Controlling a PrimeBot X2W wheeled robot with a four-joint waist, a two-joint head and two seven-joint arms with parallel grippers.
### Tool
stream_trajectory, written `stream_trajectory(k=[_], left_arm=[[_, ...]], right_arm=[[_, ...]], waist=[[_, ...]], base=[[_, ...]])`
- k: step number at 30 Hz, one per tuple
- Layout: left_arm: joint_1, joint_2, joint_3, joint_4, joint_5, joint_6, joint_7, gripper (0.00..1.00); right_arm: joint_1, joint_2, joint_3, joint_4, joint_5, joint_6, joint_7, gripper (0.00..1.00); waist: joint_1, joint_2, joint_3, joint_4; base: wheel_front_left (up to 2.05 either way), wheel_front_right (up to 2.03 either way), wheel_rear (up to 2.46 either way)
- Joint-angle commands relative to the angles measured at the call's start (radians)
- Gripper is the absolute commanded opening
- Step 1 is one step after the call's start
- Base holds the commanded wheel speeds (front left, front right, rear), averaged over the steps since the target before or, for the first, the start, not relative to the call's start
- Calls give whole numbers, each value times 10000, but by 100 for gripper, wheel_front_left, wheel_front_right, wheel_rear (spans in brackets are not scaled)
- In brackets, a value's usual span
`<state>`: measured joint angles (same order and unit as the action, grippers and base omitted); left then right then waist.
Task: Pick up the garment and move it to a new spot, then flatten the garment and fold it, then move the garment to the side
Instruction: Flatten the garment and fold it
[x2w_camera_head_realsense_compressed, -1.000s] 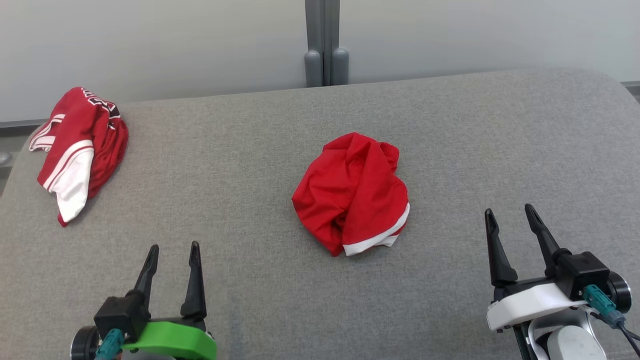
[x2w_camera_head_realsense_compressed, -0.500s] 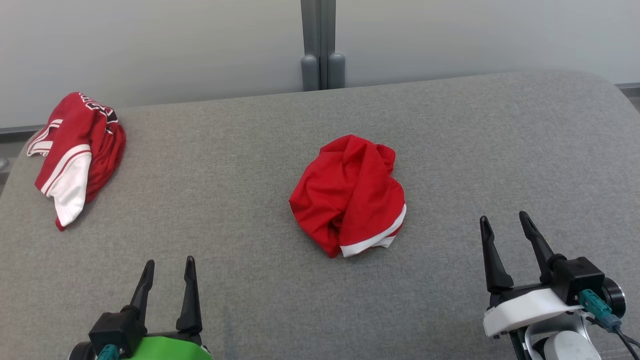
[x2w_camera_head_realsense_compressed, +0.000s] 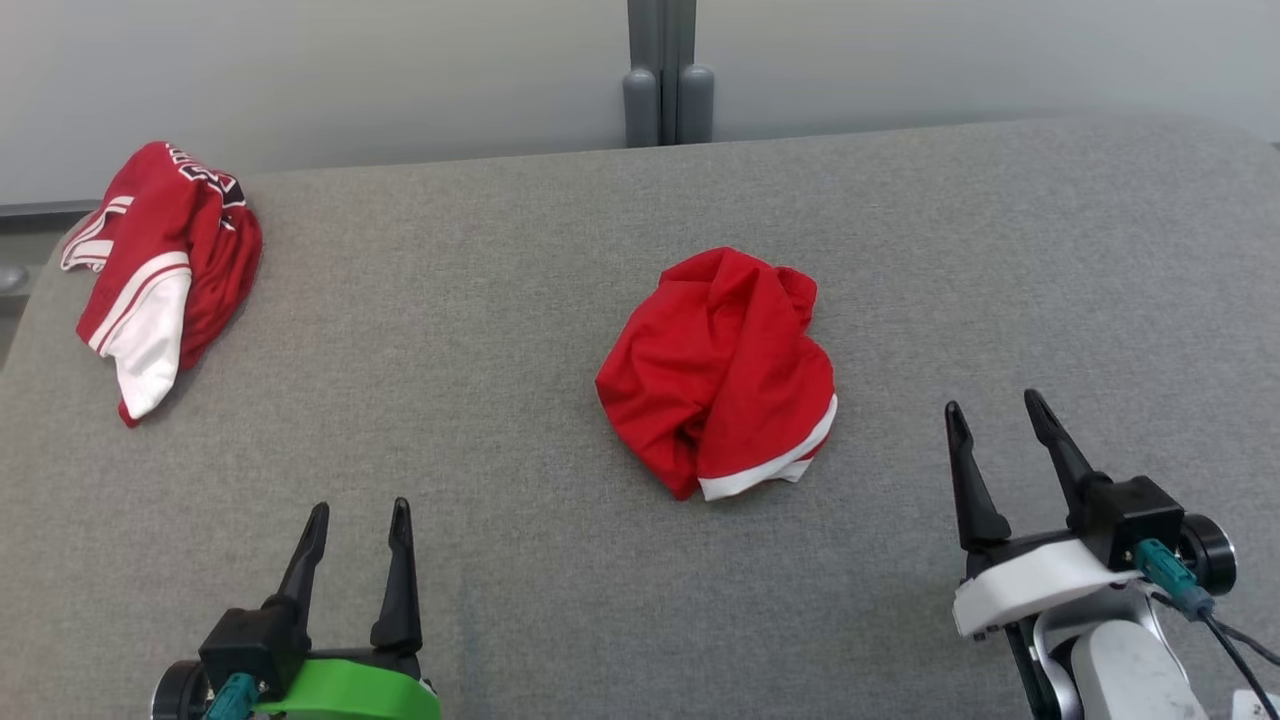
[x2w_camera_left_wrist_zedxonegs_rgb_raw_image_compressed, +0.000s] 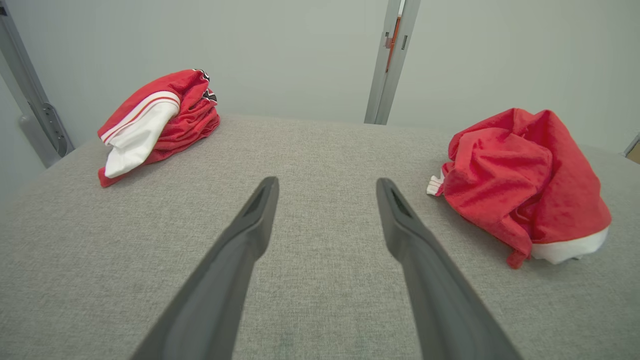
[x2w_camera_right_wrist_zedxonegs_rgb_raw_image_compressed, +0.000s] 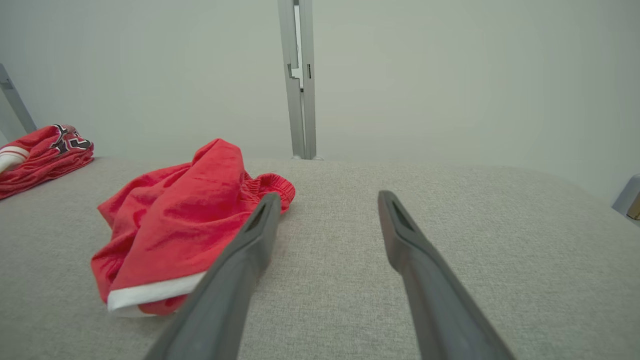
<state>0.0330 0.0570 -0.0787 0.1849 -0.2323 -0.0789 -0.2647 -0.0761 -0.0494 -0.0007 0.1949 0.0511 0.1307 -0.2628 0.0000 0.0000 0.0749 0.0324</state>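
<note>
The left gripper (x2w_camera_head_realsense_compressed: 360, 506) and right gripper (x2w_camera_head_realsense_compressed: 991, 402) hover at the near edge of the counter (x2w_camera_head_realsense_compressed: 500, 330), fingers spread, empty. The crumpled garment (x2w_camera_head_realsense_compressed: 715, 375) lies mid-counter; a shallow pinch could snag one layer and slip.

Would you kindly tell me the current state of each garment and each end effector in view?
Centre garment: crumpled in a heap mid-surface, not flattened or folded, untouched.
Striped garment: bundled at the far left corner, lying apart.
Left end effector: open, empty, clear of both garments.
Right end effector: open, empty, just right of the centre garment, not touching it.
</note>
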Motion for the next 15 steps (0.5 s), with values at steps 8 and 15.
stream_trajectory(k=[8, 15], left_arm=[[-519, -53, -80, -37, 155, -48, 5, 100], [-652, -65, -167, -29, 12, 1, 5, 100]], right_arm=[[-1955, -26, 809, 3039, -568, -1, 48, 100], [-3398, -23, 1221, 5339, -266, -1, 374, 100]], waist=[[0, 0, 827, 901], [0, 0, 1068, 1393]], base=[[0, 0, 0], [0, 0, 0]])
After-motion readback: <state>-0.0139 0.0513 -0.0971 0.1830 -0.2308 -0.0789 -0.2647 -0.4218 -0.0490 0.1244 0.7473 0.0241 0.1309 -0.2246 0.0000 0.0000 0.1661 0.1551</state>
